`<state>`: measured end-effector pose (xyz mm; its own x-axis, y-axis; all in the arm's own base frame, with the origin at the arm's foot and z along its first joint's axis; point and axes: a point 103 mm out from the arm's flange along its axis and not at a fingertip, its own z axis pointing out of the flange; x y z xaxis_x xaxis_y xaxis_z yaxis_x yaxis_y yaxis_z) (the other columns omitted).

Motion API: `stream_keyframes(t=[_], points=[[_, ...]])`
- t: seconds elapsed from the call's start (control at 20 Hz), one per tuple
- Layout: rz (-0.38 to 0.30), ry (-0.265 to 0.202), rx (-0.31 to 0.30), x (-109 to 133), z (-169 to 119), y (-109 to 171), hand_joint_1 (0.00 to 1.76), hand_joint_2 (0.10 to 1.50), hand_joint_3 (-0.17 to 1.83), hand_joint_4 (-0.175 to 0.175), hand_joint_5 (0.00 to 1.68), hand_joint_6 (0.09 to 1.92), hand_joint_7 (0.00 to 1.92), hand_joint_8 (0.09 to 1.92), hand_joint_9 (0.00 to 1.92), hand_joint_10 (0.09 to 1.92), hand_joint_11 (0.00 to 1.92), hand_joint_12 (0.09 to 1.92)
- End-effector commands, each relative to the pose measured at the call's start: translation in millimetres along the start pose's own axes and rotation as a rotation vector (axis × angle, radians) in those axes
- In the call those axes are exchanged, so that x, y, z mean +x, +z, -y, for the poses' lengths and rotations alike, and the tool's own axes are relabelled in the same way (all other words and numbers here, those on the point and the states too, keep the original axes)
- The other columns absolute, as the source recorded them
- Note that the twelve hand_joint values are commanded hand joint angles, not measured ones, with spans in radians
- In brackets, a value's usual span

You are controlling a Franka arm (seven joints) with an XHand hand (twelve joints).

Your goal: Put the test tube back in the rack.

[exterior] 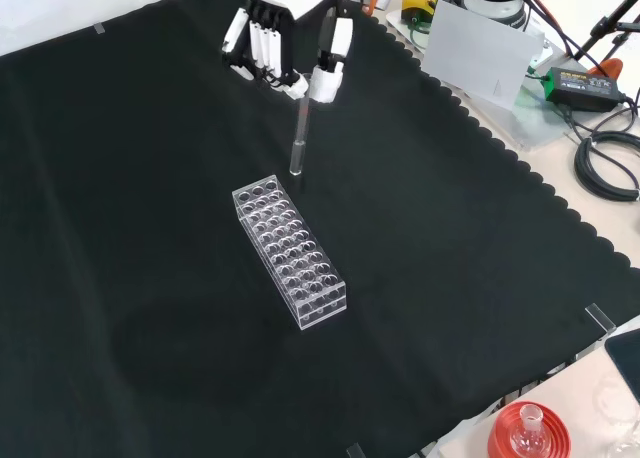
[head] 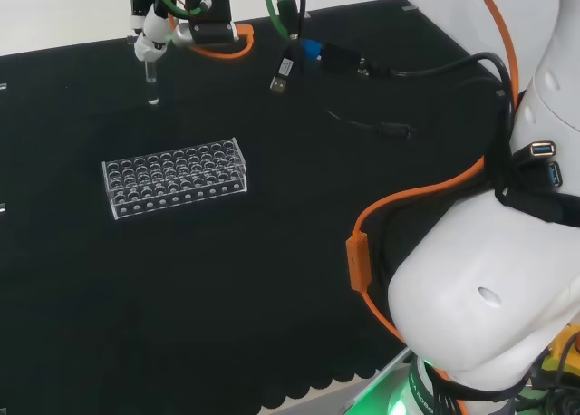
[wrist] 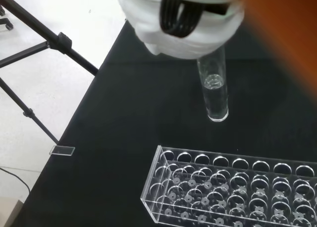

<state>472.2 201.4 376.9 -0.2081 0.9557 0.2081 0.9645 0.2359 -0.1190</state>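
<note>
Your robot hand (exterior: 300,63) pinches the test tube (exterior: 298,143) upright by its top, clear above the rack (exterior: 290,253), ready for lowering.

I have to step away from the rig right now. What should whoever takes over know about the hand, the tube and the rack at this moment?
Hand: shut on the test tube, pinching its top end; the tube hangs about upright, with a little clear liquid visible in the wrist view.
Rack: clear, lying on the black cloth; no tubes can be made out in its holes.
Position: in the front view the tube's lower end is just beyond the rack's far end, above the cloth, not over a hole yet.
Done: the tube is held, brought close to the rack.
Left: line it up over a hole, lower it in, let go.
</note>
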Motion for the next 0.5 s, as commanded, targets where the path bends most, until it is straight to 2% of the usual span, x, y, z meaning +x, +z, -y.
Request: stream_keyframes(t=[0.05,0.5], points=[[0.001,-0.005,0.005,-0.4,0.9,1.8,1.31,0.72,0.54,-0.175,1.24,0.65,1.30,0.61,1.18,0.53,0.48,1.37],[-0.007,-0.015,0.029,8.3,-2.9,18.5,1.31,0.72,0.54,-0.175,1.24,0.64,1.31,0.61,1.18,0.53,0.48,1.37]])
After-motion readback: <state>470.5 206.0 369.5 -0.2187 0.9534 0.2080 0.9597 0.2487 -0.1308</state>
